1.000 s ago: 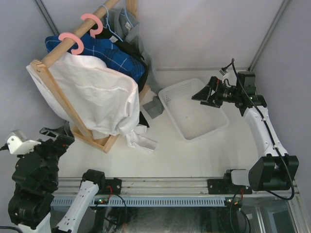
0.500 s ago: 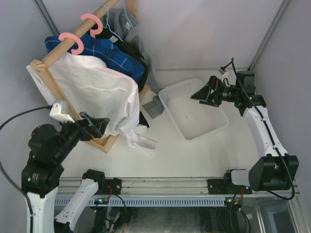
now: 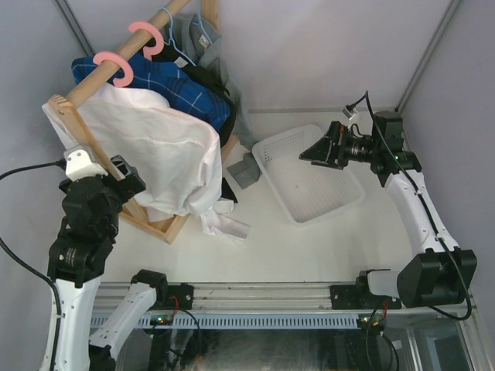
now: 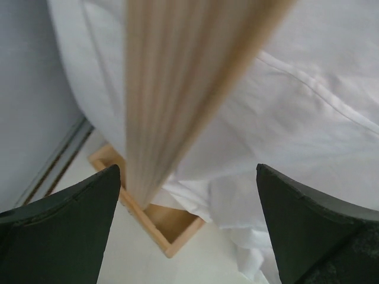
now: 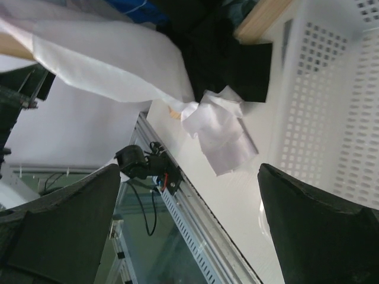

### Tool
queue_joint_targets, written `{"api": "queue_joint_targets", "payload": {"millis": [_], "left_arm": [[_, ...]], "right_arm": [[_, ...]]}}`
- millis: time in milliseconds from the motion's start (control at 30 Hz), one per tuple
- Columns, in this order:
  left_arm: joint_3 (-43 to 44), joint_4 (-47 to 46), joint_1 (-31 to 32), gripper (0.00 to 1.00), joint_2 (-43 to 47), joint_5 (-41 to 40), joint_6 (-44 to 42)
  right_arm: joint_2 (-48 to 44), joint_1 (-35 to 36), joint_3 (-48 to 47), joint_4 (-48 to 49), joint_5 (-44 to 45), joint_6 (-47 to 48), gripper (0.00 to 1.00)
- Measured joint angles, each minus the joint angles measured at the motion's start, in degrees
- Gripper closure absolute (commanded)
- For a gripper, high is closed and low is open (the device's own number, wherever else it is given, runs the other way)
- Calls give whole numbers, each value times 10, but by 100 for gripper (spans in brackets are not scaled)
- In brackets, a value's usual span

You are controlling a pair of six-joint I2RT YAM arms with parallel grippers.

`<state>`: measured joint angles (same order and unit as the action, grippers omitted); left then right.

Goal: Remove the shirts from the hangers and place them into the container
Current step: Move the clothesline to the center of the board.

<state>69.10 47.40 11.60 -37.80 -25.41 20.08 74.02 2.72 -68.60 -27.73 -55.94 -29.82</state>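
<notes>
**While the shirts hang on the rack, both grippers stand wide open**

As you look down from above, the white shirt point(image 3: 155, 147) drapes the front of the rack point(image 3: 168, 229). The plaid shirt point(image 3: 182, 91), black shirt point(image 3: 210, 83) and grey shirt point(image 3: 195, 35) are bunched behind it. Two pink hangers point(image 3: 114, 67) hook over the top rod, and a wire hanger point(image 3: 176, 48) shows by the grey shirt. A white sleeve point(image 3: 226, 224) lies on the table point(image 3: 271, 247) beside the rack's foot. The basket point(image 3: 272, 145) sits on the table just right of the rack.

Your left gripper point(image 3: 130, 179) is raised at the rack's near left side, by the white shirt's lower edge. In its wrist view the fingers point(image 4: 65, 225) are spread wide. The blurred post point(image 4: 172, 89) fills the gap between them, with white cloth beyond. You cannot tell whether they touch the post.

Your right gripper point(image 3: 313, 153) hovers over the basket's far right part, pointing toward the rack. Its fingers point(image 5: 65, 231) are spread too, gripping nothing. Between them you see the sleeve, black cloth and the basket's perforated wall.
</notes>
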Motion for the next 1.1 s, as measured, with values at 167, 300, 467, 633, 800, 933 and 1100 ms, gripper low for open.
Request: {"api": "queue_joint_targets", "payload": {"millis": [167,300,467,633,800,933,1100], "left_arm": [[0,-3,-17,0,-1,-79,-7],[2,1,-64,0,-21,-100,-5],[3,-1,-134,0,-38,-73,5],[3,-1,-178,0,-40,-36,2],[2,18,-189,0,-30,24,3],[-25,16,-189,0,23,101,18],[-37,13,-189,0,108,162,47]], "right_arm": [[-8,38,0,21,-25,7,0],[-9,77,-11,23,-29,17,0],[-9,97,-17,27,-29,20,0],[-8,112,-26,22,-27,35,0],[-5,168,-67,-2,1,83,0],[-6,206,-85,-4,47,121,0],[-14,234,-85,-1,96,156,0]]}}
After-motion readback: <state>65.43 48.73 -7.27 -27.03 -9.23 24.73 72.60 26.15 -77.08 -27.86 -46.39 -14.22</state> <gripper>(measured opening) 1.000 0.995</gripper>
